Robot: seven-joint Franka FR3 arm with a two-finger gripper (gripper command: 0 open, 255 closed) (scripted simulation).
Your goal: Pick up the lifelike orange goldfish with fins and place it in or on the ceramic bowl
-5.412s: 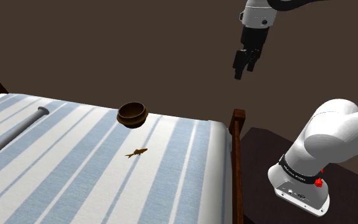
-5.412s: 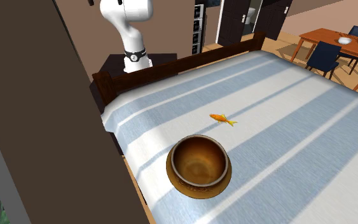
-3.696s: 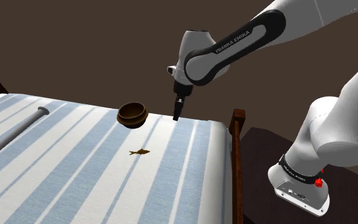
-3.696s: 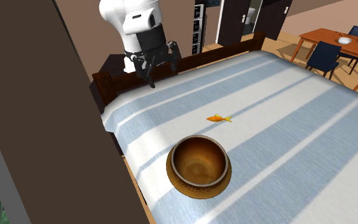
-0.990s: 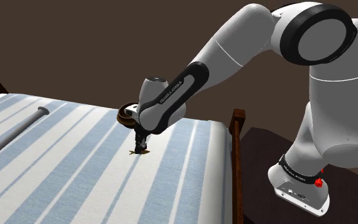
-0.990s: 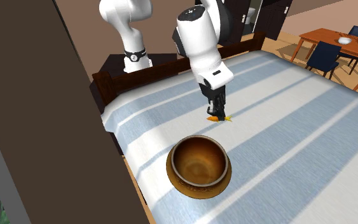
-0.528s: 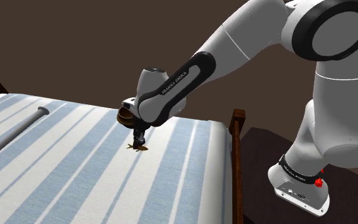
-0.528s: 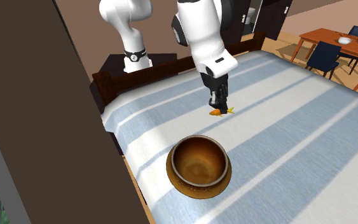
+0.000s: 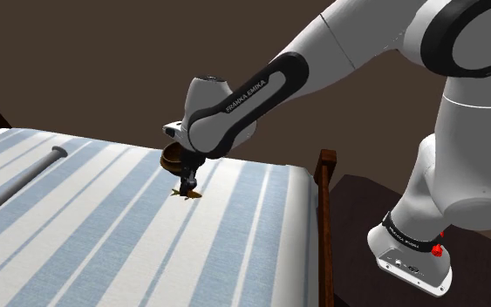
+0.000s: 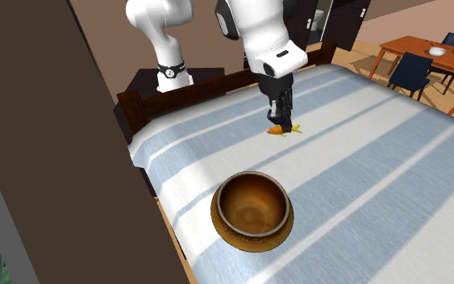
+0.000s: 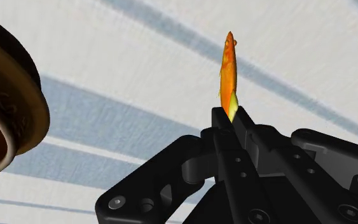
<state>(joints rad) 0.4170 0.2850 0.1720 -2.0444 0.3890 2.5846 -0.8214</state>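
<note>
The small orange goldfish (image 10: 280, 129) hangs a little above the striped bedcover, clasped at its tail end by my black gripper (image 10: 278, 124), which is shut on it. In the wrist view the goldfish (image 11: 228, 70) sticks out past the fingertips (image 11: 222, 118), head away from the hand. In the shoulder view the goldfish (image 9: 187, 192) is lifted just off the cover, under my gripper (image 9: 188, 186). The brown bowl (image 10: 251, 211) stands upright and empty on the cover, nearer the second exterior view's camera than the fish. The bowl's rim (image 11: 25, 108) shows beside the hand in the wrist view.
The blue-and-white striped bedcover (image 9: 78, 235) has a dark wooden footboard post (image 9: 326, 170) at its edge. A grey cylinder (image 9: 25, 179) lies at the shoulder view's left. A brown wall panel (image 10: 47, 161) fills the second exterior view's left. A table and chairs (image 10: 426, 60) stand far off.
The gripper has risen with the goldfish held in it, lifting the fish off the bedcover and shifting it slightly away from the bowl in the second exterior view. The bowl has stayed put.
</note>
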